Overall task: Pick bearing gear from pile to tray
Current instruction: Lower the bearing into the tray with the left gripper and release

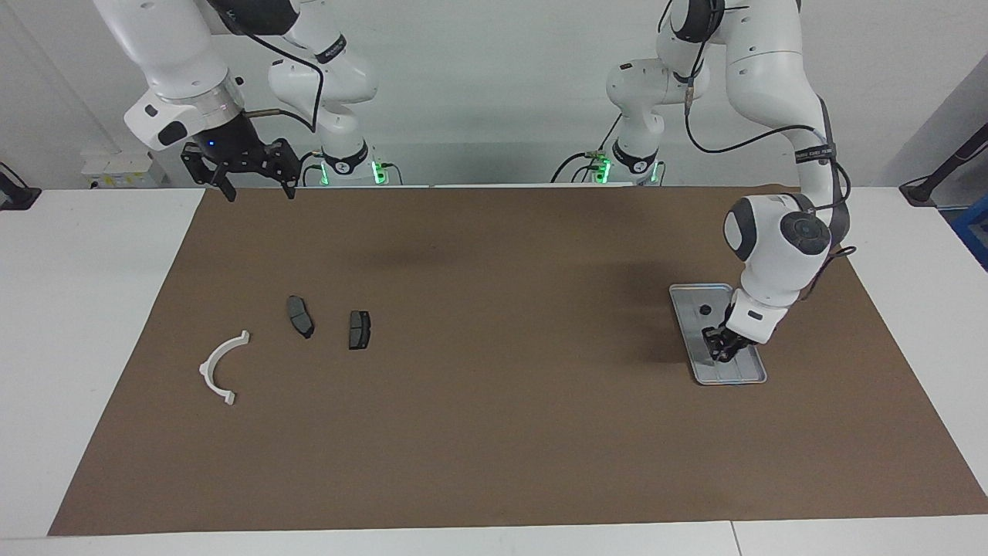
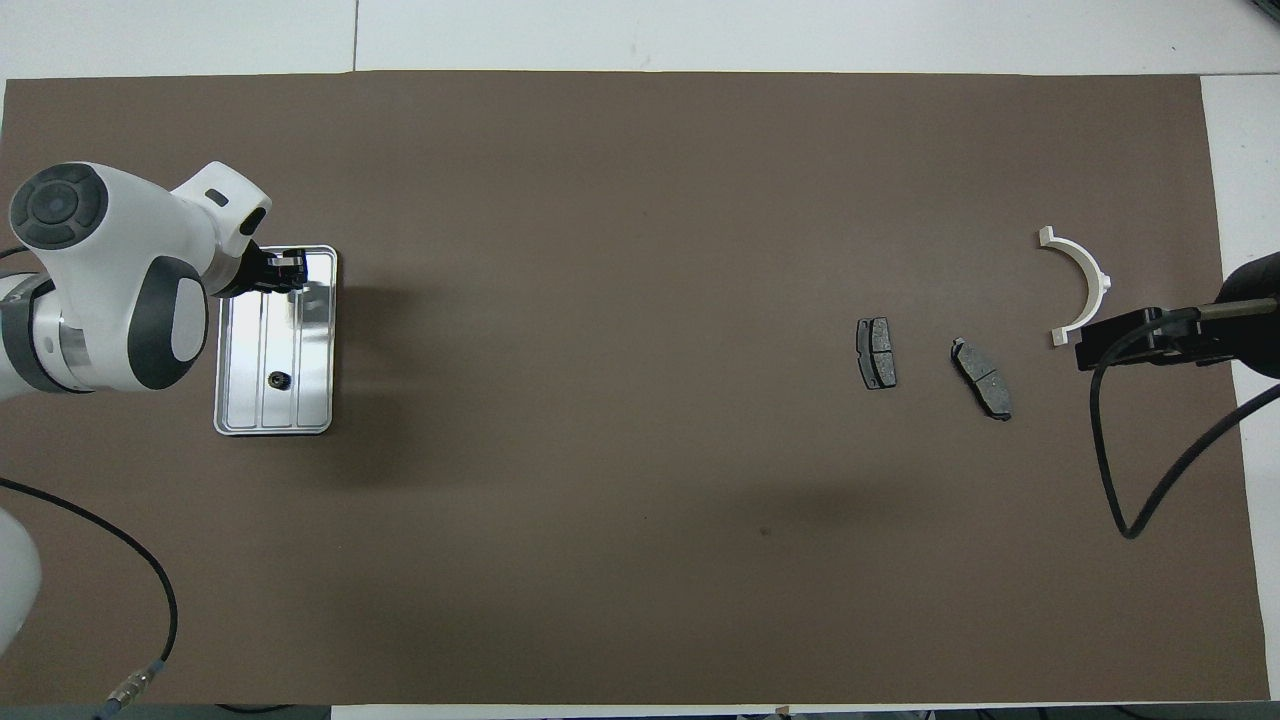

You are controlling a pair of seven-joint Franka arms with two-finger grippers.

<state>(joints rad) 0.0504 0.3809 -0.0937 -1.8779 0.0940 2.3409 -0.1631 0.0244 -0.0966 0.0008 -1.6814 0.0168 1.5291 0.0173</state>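
While the left gripper [image 1: 722, 354] hangs over the tray [image 1: 752, 376], its fingers' state is unclear; the right gripper's [image 1: 258, 188] gape.

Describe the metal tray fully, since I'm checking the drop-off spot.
The flat rectangular silver-grey metal tray has rounded corners, a low raised rim and lengthwise ridges, and looks shiny. It lies flat on the brown mat toward the left arm's end of the table. One tiny black round piece rests inside. The left claw is low over the tray's end farther from the robots.
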